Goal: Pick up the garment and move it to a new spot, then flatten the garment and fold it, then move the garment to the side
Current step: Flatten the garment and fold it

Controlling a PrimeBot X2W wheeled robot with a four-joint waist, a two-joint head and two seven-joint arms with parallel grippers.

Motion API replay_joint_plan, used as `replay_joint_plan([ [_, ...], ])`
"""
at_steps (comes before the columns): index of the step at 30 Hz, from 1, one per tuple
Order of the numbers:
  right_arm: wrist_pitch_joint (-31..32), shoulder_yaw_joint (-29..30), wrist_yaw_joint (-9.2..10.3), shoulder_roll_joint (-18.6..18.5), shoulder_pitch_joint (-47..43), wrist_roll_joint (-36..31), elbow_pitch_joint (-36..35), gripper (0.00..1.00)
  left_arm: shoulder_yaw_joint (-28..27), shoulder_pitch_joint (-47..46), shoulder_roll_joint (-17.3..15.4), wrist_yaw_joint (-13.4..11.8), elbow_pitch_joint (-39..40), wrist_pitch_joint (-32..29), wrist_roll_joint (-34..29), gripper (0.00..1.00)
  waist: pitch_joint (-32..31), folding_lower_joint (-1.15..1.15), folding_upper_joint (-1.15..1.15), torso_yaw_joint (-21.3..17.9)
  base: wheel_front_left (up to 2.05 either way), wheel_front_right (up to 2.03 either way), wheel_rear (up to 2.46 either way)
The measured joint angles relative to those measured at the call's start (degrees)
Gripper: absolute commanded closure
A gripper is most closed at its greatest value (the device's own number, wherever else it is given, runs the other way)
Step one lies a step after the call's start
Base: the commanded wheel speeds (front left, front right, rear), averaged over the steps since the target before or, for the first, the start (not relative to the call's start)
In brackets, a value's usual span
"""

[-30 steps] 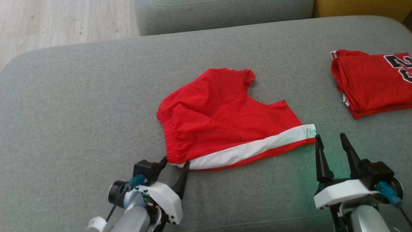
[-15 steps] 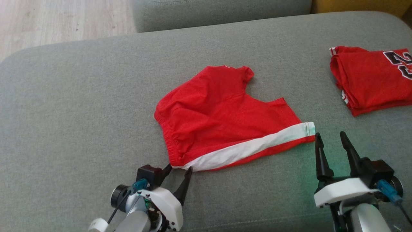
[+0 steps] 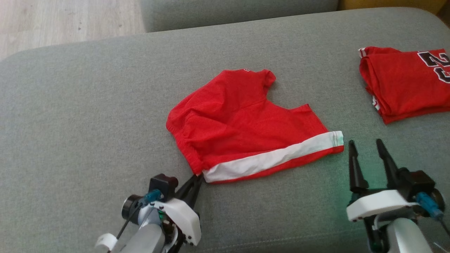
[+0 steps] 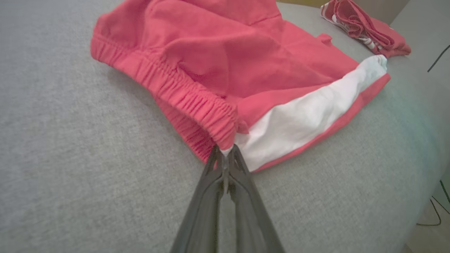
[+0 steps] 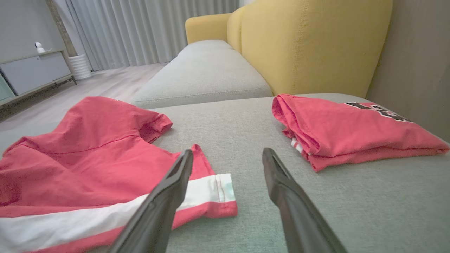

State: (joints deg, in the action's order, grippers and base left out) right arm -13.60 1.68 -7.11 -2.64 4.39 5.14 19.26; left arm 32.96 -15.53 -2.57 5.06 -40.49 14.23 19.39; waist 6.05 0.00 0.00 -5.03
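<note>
The garment [image 3: 246,130] is a pair of red shorts with a white side stripe, lying rumpled on the grey cushion [image 3: 88,123]. My left gripper [image 3: 198,176] is shut, pinching the near corner where the elastic waistband meets the stripe; the left wrist view shows the fingertips [image 4: 224,149] closed on that edge of the garment [image 4: 246,52]. My right gripper [image 3: 365,142] stands open just right of the stripe's hem corner, touching nothing. In the right wrist view that hem of the garment [image 5: 88,158] lies beside the left finger of the right gripper [image 5: 227,153].
A folded red jersey [image 3: 404,84] with black numbers lies at the cushion's right side, also the folded jersey [image 5: 351,133]. A second grey cushion [image 5: 204,77] and a yellow sofa back [image 5: 309,45] stand beyond. Wooden floor [image 3: 52,21] shows past the far left edge.
My left gripper has gone from open to shut on the waistband corner, which now bunches toward its tips. The camera has tilted slightly. The right gripper stays open.
</note>
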Motion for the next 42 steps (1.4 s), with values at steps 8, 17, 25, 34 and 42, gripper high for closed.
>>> replay_joint_plan([
  [8,4.52,4.10,0.00,0.00,2.05,-5.25,2.82,0.00,-4.37,0.08,-0.01,-1.04,3.53,0.00,-1.22,1.00,0.67,0.00,0.00,0.49,0.00,0.00,0.00],
  [17,11.99,-0.58,0.00,-0.43,9.53,-5.65,11.74,0.00,-6.22,0.98,-0.01,-0.49,5.68,0.00,-2.70,1.00,1.51,0.00,0.00,0.98,0.00,0.00,0.00],
  [25,16.23,-6.08,0.00,-4.55,15.47,-1.31,19.03,0.00,-6.34,1.38,0.01,0.04,6.93,0.00,-3.19,1.00,2.44,0.00,0.00,2.42,0.00,0.00,0.00],
  [34,17.00,-10.63,0.00,-5.75,16.25,1.53,20.97,0.04,-6.46,1.38,0.02,0.03,7.71,0.00,-3.18,1.00,2.84,0.00,0.00,2.93,0.00,0.00,0.00],
  [42,17.14,-11.31,0.00,-5.91,18.03,3.44,23.01,0.02,-6.99,1.38,0.02,0.01,7.95,0.00,-3.18,1.00,3.27,0.00,0.00,2.61,0.00,0.00,0.00],
])
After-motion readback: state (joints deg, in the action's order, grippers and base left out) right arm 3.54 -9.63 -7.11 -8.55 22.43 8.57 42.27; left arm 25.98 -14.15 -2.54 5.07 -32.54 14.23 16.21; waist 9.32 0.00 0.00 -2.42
